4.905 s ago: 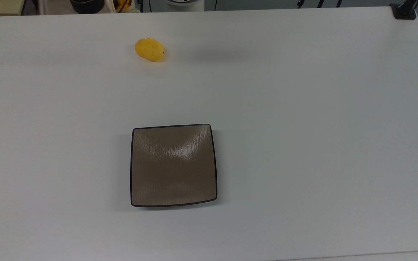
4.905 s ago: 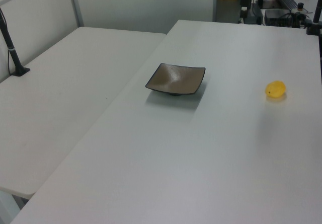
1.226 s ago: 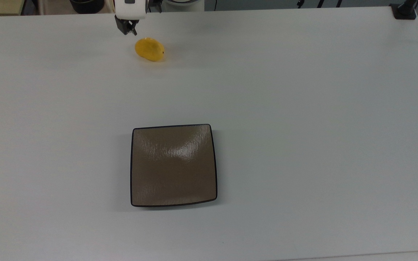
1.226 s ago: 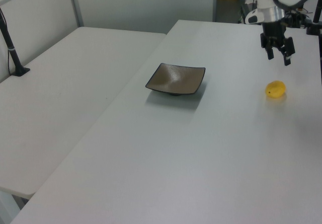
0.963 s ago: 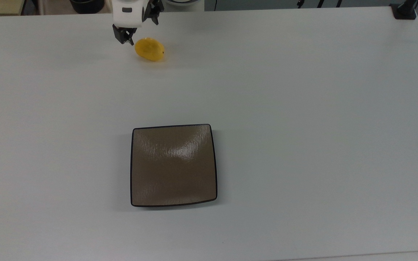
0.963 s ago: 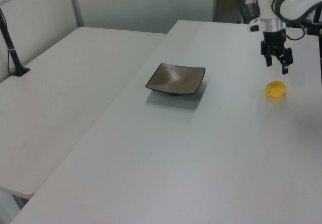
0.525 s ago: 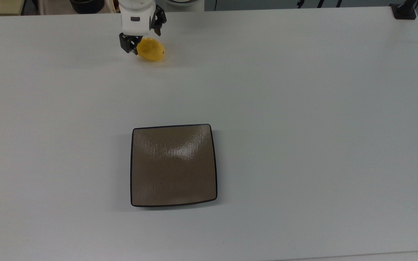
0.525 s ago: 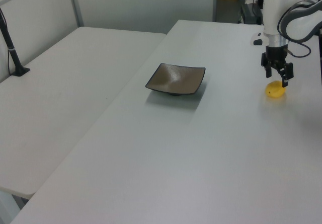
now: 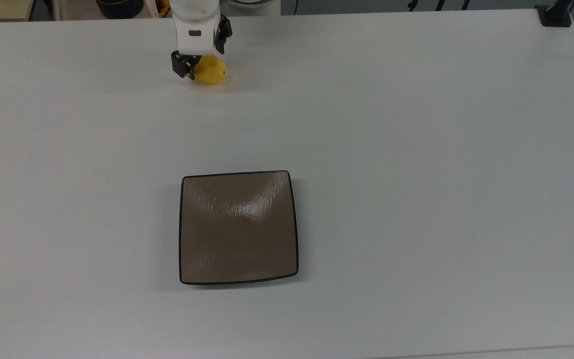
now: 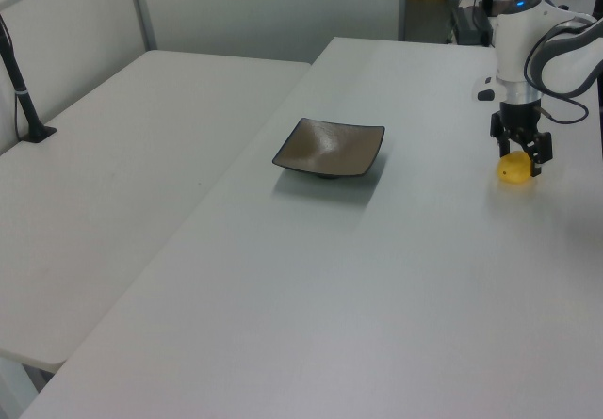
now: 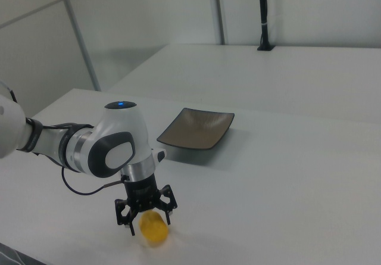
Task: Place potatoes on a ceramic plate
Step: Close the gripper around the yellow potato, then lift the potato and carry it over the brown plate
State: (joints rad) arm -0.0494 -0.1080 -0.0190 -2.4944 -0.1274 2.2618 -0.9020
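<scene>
The potato (image 9: 211, 70) lies on the desk (image 9: 416, 149), well away from the plate (image 9: 238, 228). I have the tool (image 9: 198, 61) directly over it, fingers spread and straddling its short width, not yet closed.

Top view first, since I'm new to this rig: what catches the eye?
A bright yellow potato near the far edge of the white table, with the open claw straddling it. Then the glossy brown square plate, alone mid-table, well apart from both.
</scene>
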